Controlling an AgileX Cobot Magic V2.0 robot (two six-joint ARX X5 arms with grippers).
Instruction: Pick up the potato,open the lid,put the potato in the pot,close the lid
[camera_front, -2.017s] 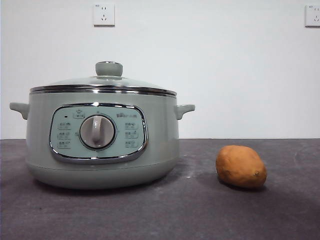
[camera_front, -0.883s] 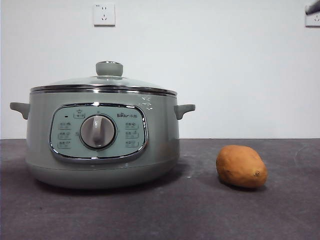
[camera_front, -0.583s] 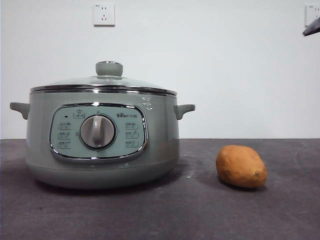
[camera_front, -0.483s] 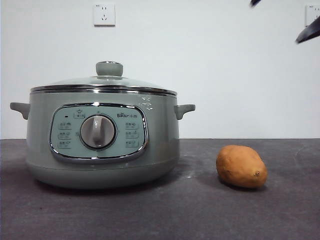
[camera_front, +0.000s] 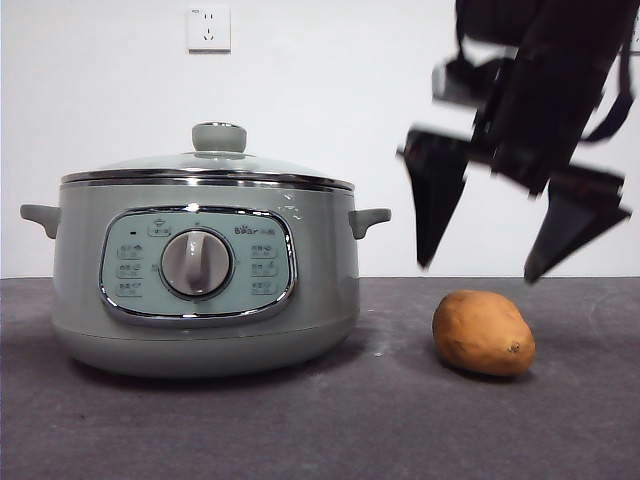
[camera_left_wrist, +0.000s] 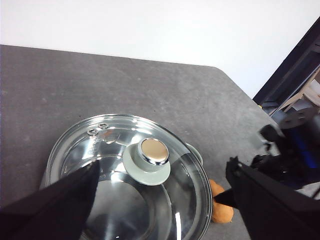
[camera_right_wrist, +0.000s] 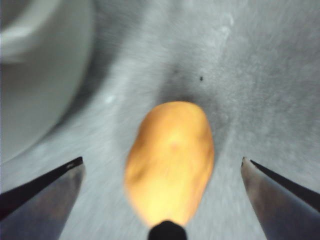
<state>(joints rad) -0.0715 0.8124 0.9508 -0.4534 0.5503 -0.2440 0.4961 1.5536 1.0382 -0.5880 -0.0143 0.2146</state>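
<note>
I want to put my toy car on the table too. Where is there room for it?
There is bare table in front of the pot, and a strip between the pot and the potato. Keep away from the potato: the open right gripper hangs just above it. The left gripper hovers over the lid.

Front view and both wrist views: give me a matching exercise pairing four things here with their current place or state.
Things:
1. orange-brown oval potato
2. domed glass lid with pale green knob
3. right gripper
4. left gripper

States:
A. above the lid, open
B. closed on the sage-green pot
C. lying on the dark table, untouched
D. open, above the potato

Pairs: 1-C, 2-B, 3-D, 4-A
</note>
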